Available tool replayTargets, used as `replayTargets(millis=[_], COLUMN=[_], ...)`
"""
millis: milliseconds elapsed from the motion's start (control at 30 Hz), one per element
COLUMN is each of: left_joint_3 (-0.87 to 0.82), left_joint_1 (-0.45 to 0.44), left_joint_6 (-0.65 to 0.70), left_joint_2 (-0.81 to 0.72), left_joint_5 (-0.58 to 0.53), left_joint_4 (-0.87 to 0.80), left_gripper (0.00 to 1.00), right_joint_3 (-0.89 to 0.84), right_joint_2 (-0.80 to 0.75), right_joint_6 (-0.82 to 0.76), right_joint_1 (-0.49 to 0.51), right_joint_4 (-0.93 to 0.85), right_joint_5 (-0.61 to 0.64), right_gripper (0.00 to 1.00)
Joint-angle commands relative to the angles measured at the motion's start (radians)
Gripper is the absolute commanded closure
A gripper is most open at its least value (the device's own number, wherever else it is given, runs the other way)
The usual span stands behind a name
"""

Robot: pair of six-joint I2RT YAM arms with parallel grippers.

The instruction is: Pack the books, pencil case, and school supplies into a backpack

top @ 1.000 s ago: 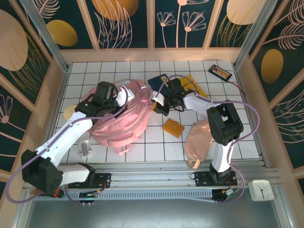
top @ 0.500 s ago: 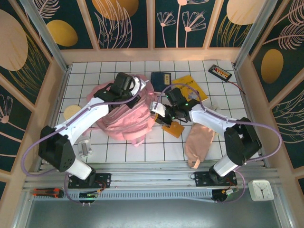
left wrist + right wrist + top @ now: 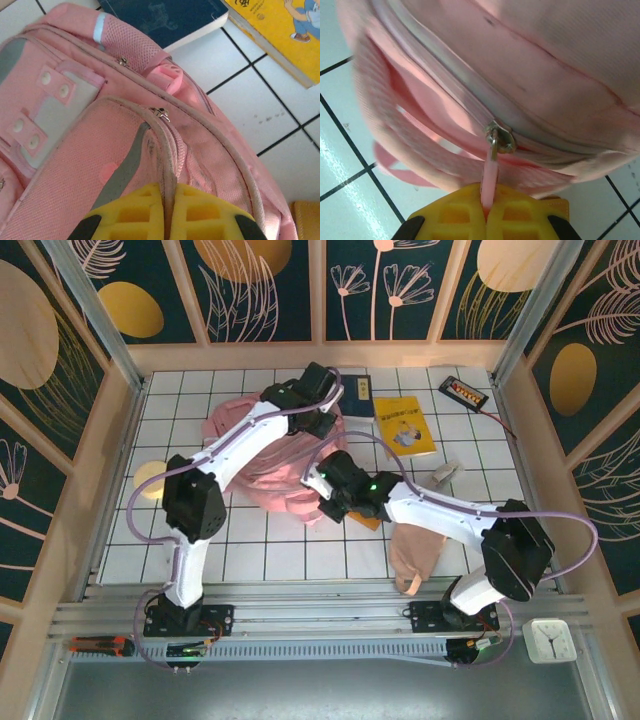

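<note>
Between the right gripper's [image 3: 487, 212] clamped pads, the zipper pull [image 3: 490, 176] may slip if the left gripper's [image 3: 167, 202] backpack [image 3: 55, 195] pinch loosens.

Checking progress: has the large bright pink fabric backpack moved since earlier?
Yes, the backpack slid slightly right, away from the round pale yellow disc.

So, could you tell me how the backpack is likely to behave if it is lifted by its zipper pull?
Probably floppy: the backpack lies crumpled, so it would likely sag. It looks flat and unfilled, so probably light. The thin pull pinched in the right gripper might just slide the zipper rather than raise the bag.
</note>
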Motion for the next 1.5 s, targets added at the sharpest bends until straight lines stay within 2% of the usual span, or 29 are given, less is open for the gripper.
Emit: replayTargets(millis=[0, 100, 200, 267, 367, 433, 467, 567, 767, 833, 900, 1033, 1067, 1100, 1267, 1367, 1467], left_joint_3=[0.132, 0.155, 0.175, 0.2, 0.248, 0.308, 0.339, 0.483, 0.965, 0.918, 0.958, 0.967, 0.963, 0.949, 0.808, 0.634, 0.369], left_joint_1=[-0.004, -0.009, -0.01, -0.011, -0.013, -0.015, -0.017, -0.017, -0.017, -0.019, -0.019, -0.019, -0.019, -0.02, -0.02, -0.02, -0.019], left_joint_6=[-0.122, -0.137, -0.181, -0.218, -0.262, -0.273, -0.272, -0.266, -0.294, -0.296, -0.292, -0.273, -0.266, -0.263, -0.262, -0.256, -0.237], left_joint_2=[0.029, 0.027, 0.031, 0.042, 0.064, 0.085, 0.097, 0.153, 0.36, 0.345, 0.364, 0.373, 0.375, 0.375, 0.349, 0.27, 0.142], left_joint_5=[-0.058, -0.067, -0.057, -0.026, 0.019, 0.023, 0.018, 0.001, 0.01, 0.026, 0.02, -0.032, -0.047, -0.058, -0.133, -0.21, -0.311], left_joint_4=[0.021, 0.009, -0.013, -0.024, -0.036, -0.072, -0.095, -0.176, -0.412, -0.417, -0.448, -0.481, -0.489, -0.5, -0.566, -0.551, -0.501], left_gripper=[1.0, 1.0, 1.0, 1.0, 1.0, 1.0, 1.0, 1.0, 1.0, 1.0, 1.0, 1.0, 0.96, 0.85, 0.65, 0.58, 0.49], right_joint_3=[0.03, 0.034, 0.053, 0.061, 0.032, 0.027, 0.036, 0.064, 0.067, 0.039, 0.021, -0.009, -0.019, -0.03, -0.072, -0.077, -0.085], right_joint_2=[-0.01, -0.038, -0.056, -0.048, -0.04, -0.012, 0.006, 0.059, 0.093, 0.08, 0.065, 0.025, 0.013, -0.002, -0.051, -0.06, -0.056], right_joint_6=[0.137, 0.205, 0.218, 0.216, 0.164, 0.154, 0.165, 0.172, 0.275, 0.333, 0.352, 0.352, 0.352, 0.349, 0.332, 0.321, 0.318], right_joint_1=[0.071, 0.074, 0.081, 0.102, 0.164, 0.181, 0.187, 0.202, 0.182, 0.169, 0.166, 0.162, 0.159, 0.156, 0.134, 0.125, 0.12], right_joint_4=[-0.048, -0.052, 0.009, 0.081, 0.262, 0.349, 0.363, 0.37, 0.434, 0.487, 0.503, 0.453, 0.439, 0.428, 0.382, 0.372, 0.383], right_joint_5=[0.115, 0.166, 0.096, 0.009, -0.194, -0.353, -0.382, -0.407, -0.347, -0.332, -0.313, -0.226, -0.212, -0.206, -0.201, -0.207, -0.222], right_gripper=[1.0, 1.0, 1.0, 1.0, 1.0, 1.0, 1.0, 1.0, 1.0, 1.0, 1.0, 1.0, 1.0, 1.0, 1.0, 1.0, 1.0])
